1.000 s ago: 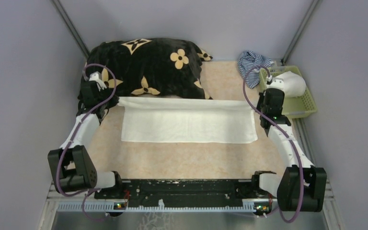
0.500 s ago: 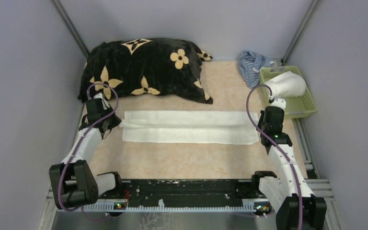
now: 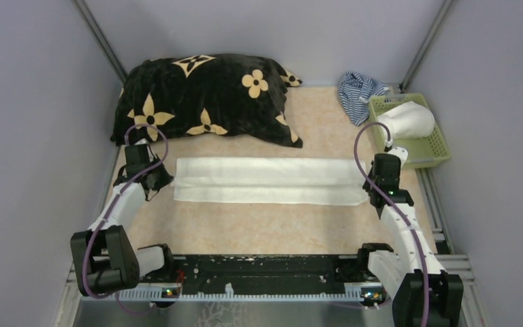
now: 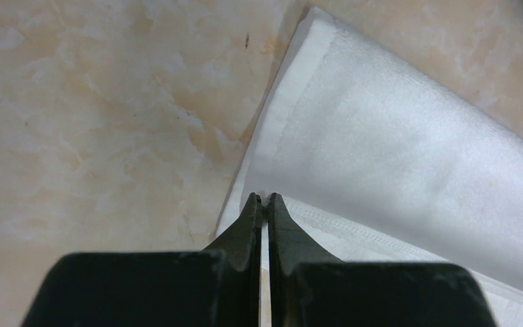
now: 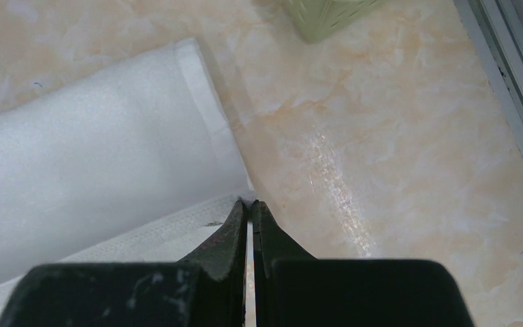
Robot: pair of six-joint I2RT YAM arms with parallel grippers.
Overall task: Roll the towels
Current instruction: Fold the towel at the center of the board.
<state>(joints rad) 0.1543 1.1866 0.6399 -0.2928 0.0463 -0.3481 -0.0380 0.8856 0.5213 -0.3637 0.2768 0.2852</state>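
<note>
Long white terry towel (image 3: 269,180) folded flat mid-table, near the black flowered pillow (image 3: 204,95). Left gripper (image 4: 261,201) pinching its left end, right gripper (image 5: 248,204) pinching its right end. No writing legible.

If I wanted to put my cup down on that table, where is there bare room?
The widest bare patch runs between the folded towel and the arm bases. A smaller one lies between the pillow and the striped garment. The far right is crowded by the green basket, and both grippers, left and right, flank the towel's ends.
</note>
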